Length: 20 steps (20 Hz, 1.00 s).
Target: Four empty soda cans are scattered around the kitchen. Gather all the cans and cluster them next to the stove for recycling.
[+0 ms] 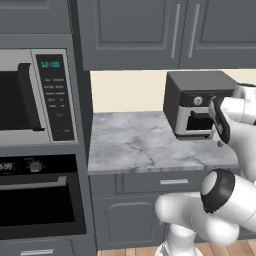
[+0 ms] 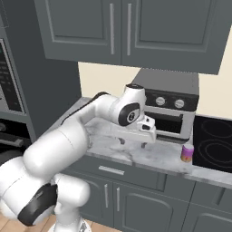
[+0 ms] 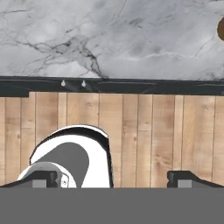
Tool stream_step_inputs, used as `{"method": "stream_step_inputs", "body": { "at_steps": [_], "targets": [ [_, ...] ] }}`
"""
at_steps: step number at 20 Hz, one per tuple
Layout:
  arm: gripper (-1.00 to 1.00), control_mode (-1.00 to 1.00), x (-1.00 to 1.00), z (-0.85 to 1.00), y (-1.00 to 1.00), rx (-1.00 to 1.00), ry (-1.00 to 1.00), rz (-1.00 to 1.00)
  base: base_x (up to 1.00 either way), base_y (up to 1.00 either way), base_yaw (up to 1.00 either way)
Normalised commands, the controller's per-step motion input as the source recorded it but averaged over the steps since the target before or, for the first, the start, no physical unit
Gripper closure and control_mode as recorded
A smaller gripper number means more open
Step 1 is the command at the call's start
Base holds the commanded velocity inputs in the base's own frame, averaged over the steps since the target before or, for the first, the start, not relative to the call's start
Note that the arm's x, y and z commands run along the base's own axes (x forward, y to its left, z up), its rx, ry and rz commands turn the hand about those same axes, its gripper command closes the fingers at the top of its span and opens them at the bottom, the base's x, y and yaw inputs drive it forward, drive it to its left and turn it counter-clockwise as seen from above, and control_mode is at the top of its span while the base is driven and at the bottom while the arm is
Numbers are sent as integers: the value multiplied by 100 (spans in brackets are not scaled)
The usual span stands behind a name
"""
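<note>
Gripper (image 2: 132,142) hangs above the marble counter (image 2: 154,156), in front of the toaster oven (image 2: 170,105), pointing down; its two fingers (image 2: 143,145) stand wide apart with nothing between them. In the hand view the two dark tips (image 3: 186,178) sit far apart at the bottom, over the counter edge and the wood floor (image 3: 144,131) below. One purplish-pink can (image 2: 187,152) stands upright on the counter near its front edge, just beside the left edge of the black stove (image 2: 214,144), right of the gripper and apart from it. A brown round shape at the upper right edge of the hand view is cut off; cannot tell what it is. Toaster oven sits at the back of the counter against the cream wall, grey upper cabinets (image 2: 122,31) over it. In the left base view, a microwave (image 1: 35,95) is built in above a black wall oven (image 1: 40,197), to the left of the counter. A drawer (image 2: 113,171) and cabinet doors lie under the counter.
</note>
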Motion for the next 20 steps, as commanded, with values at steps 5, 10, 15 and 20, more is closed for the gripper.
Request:
{"method": "stream_step_inputs", "body": {
  "at_steps": [5,10,15,20],
  "targets": [
    [-100,-100,0,18,59,0,5,2,0,0,0],
    [-100,-100,0,18,60,0,7,2,0,0,0],
    [-100,-100,-2,15,61,0,7,3,0,0,0],
    [-100,-100,-1,16,57,0,8,1,0,0,0]
  ]
}}
